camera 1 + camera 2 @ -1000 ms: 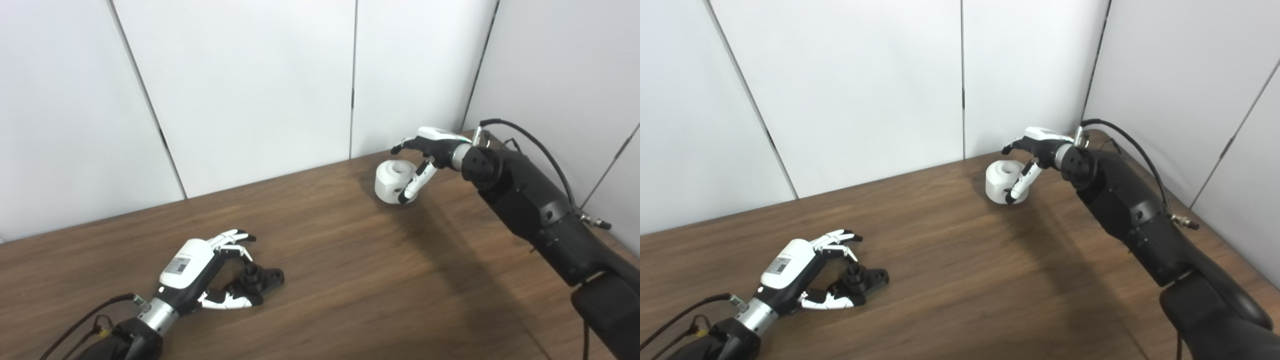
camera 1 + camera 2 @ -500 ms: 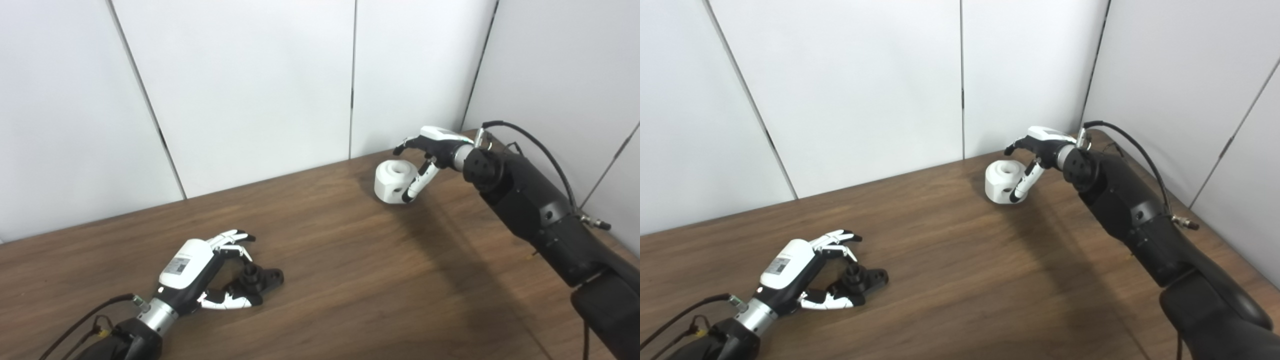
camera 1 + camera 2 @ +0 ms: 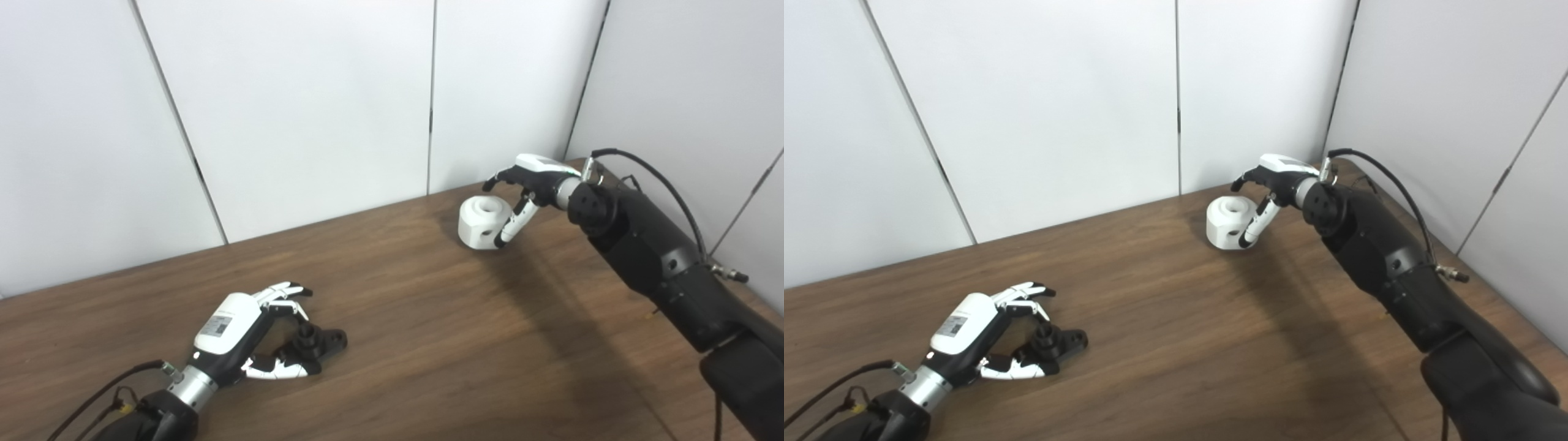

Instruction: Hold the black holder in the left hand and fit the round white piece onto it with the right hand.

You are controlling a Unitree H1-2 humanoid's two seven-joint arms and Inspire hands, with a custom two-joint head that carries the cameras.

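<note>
In the left eye view, the round white piece (image 3: pixel 484 223) sat on the wooden table (image 3: pixel 429 343) near the far right corner, and over the last second it had kept its place while the right hand (image 3: pixel 525 184) stayed curled over it. The thumb (image 3: pixel 512 222) lay against the piece's near side and the fingers arched over its far top edge. That stillness suggested the hand was not lifting the piece; the piece seemed to rest on the table, though its underside was too small to read with certainty. The left hand (image 3: pixel 245 334) had not moved. It lay low on the table near the front left, fingers half spread, loosely cupped around the black holder (image 3: pixel 315 343), which sat on the wood between thumb and fingers, not raised.

In the right eye view, the same picture held. The right hand (image 3: pixel 1274 174) bracketed the white piece (image 3: pixel 1229 220) without a clear lift, and its shadow fell toward the front. The left hand (image 3: pixel 980 321) framed the holder (image 3: pixel 1056 343) with a visible gap under the upper fingers, so no firm grip was shown. Holder and piece lay well apart. By my judgement both grasps were unfinished, and the fitting step was some way off.
</note>
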